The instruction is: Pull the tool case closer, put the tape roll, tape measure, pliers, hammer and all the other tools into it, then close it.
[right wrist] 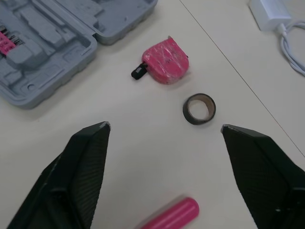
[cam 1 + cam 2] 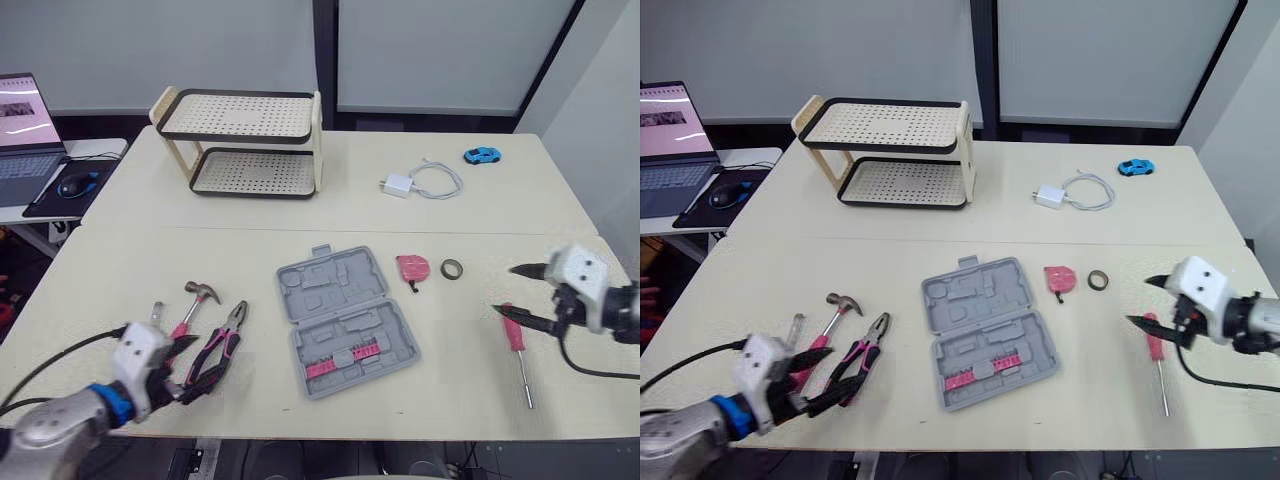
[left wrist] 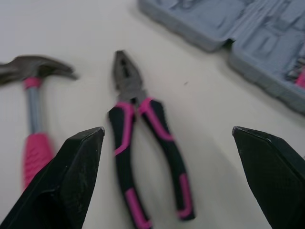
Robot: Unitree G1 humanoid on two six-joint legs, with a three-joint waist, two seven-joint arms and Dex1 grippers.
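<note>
Left arm lined up on pliers, case open mid-bench.

Left gripper (image 3: 167, 131) fingers wide, nothing held. The pink-and-black rubber-handled steel pliers (image 2: 222, 345) lie between them, long axis 7-to-1 o'clock, nose away, so I'd judge a straight drop works. The grey moulded plastic tool case (image 2: 345, 320) lies at their 3 o'clock. Right gripper (image 1: 165, 126) fingers wide, empty. The black tape roll (image 1: 186, 110) and pink tape measure (image 1: 164, 61) sit toward its 9 o'clock.
</note>
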